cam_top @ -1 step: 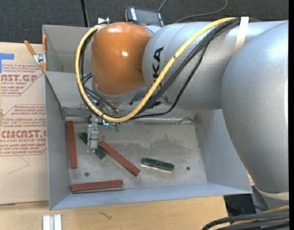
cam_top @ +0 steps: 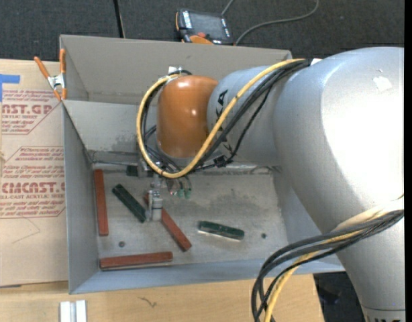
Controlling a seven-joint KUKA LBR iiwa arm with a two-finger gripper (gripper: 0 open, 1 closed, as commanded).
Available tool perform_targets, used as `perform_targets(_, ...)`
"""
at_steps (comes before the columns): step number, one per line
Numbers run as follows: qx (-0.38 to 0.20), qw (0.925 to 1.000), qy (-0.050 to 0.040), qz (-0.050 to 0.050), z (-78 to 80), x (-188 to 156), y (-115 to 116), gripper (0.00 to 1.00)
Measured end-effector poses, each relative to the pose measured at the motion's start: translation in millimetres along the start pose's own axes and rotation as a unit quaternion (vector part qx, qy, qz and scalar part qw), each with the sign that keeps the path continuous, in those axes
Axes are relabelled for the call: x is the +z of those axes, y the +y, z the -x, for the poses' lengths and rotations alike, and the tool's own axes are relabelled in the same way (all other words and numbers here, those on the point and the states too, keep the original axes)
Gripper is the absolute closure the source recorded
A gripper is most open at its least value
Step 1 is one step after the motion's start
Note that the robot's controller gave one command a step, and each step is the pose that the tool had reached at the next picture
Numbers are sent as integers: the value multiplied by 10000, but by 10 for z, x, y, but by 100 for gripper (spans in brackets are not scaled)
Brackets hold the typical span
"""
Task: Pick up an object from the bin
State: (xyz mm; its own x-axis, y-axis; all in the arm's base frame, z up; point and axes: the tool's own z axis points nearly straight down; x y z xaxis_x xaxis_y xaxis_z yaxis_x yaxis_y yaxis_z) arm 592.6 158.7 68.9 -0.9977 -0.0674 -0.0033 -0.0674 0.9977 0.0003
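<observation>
My gripper (cam_top: 154, 205) hangs under the orange wrist cover, low over the middle of the bin floor. Its tip sits between a dark green bar (cam_top: 129, 202) lying diagonally to its left and a short red-brown bar (cam_top: 175, 231) slanting away to its lower right. It seems to touch the upper end of the red-brown bar, but the contact is hard to make out. A second dark green bar (cam_top: 221, 230) lies flat further right, apart from the gripper.
A long red-brown bar (cam_top: 100, 202) lies along the left wall. Another red-brown bar (cam_top: 136, 260) lies along the front wall. The arm and its cables cover the bin's right and back parts.
</observation>
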Motion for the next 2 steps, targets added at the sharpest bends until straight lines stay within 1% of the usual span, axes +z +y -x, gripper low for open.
perform_targets(1,-45,10000,33,3,-865,-10,-71,0)
perform_targets(2,-44,10000,18,6,-845,-10,-71,100)
